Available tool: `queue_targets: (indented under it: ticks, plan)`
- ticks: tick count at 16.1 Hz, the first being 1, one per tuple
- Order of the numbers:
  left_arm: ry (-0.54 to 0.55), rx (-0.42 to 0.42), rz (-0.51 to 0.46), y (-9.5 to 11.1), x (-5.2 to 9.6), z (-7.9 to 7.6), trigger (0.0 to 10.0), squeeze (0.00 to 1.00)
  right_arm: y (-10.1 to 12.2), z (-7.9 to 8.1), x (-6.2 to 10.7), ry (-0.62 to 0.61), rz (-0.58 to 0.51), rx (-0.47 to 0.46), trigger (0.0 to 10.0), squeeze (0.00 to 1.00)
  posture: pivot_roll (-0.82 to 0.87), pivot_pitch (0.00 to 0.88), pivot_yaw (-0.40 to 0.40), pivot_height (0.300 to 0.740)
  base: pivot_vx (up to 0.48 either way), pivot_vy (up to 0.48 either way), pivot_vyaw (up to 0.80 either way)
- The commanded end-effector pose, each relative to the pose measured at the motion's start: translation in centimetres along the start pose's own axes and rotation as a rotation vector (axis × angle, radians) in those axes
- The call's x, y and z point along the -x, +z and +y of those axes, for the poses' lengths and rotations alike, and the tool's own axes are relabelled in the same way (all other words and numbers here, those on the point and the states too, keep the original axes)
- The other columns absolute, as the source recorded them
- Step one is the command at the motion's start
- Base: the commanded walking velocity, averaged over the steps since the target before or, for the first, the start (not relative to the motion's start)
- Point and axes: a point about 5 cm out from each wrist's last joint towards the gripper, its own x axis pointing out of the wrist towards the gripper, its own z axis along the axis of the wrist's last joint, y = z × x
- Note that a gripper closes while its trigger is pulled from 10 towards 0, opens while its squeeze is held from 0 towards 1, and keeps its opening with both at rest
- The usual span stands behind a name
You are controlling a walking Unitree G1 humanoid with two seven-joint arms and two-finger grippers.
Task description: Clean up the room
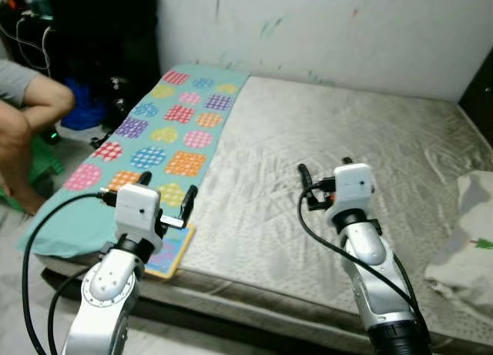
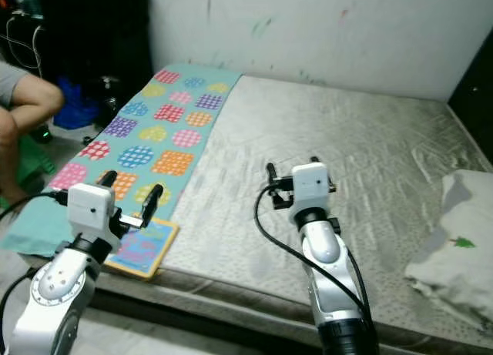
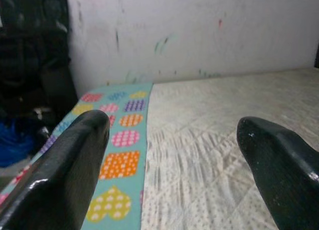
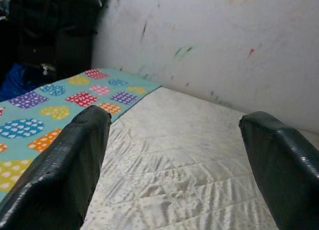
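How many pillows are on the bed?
1: a white pillow lies at the mattress's right edge, partly cut off by the picture. Others could lie out of view.

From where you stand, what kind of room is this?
Probably a bedroom: a bare grey mattress against a scuffed white wall, a colourful patterned blanket along its left side, and a pillow at right.

Both arms are silver metal, built of rounded, jointed segments. Each ends in a white, boxy wrist block, with a claw of two long black fingers mounted on it: the left claw [image 1: 166,187] and the right claw [image 1: 324,170]. A black cable [image 1: 38,239] loops from the left wrist block down past the arm. Another black cable [image 1: 327,243] curves beside the right forearm, which ends in a black ribbed collar [image 1: 397,339]. Close up, the fingers [image 3: 65,175] look glossy, with rounded tips.
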Motion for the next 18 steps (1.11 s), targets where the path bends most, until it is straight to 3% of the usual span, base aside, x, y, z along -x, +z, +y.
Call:
queue_targets:
  ticks: [1, 4, 9, 15, 18]
  plan:
    - [-0.006, 0.002, 0.003, -0.11, 0.04, -0.18, 10.0, 0.00, 0.23, -0.54, -0.16, -0.013, -0.008, 0.000, 10.0, 0.00, -0.01, 0.001, -0.048, 0.740, 0.000, -0.240, 0.00]
    - [0.024, -0.009, -0.001, -0.14, -0.01, 0.24, 10.0, 0.00, 0.18, -0.58, -0.16, -0.013, -0.007, 0.000, 10.0, 0.00, -0.01, 0.000, -0.051, 0.740, 0.000, 0.000, -0.13]
    - [-0.021, 0.014, -0.032, 0.21, 0.02, -0.01, 10.0, 0.00, 0.18, -0.51, -0.22, -0.008, -0.009, 0.000, 10.0, 0.00, -0.01, 0.000, -0.051, 0.740, 0.000, 0.000, 0.00]
    - [-0.029, 0.020, -0.037, 0.19, 0.07, -0.10, 10.0, 0.00, 0.14, -0.50, -0.27, -0.003, -0.011, 0.004, 10.0, 0.00, -0.01, 0.000, -0.054, 0.740, 0.000, 0.000, -0.62]
    - [0.022, 0.012, -0.025, 0.03, -0.15, 0.16, 10.0, 0.00, 0.12, -0.47, -0.24, 0.000, -0.012, 0.006, 10.0, 0.00, -0.01, 0.000, -0.054, 0.740, 0.000, 0.000, 0.00]
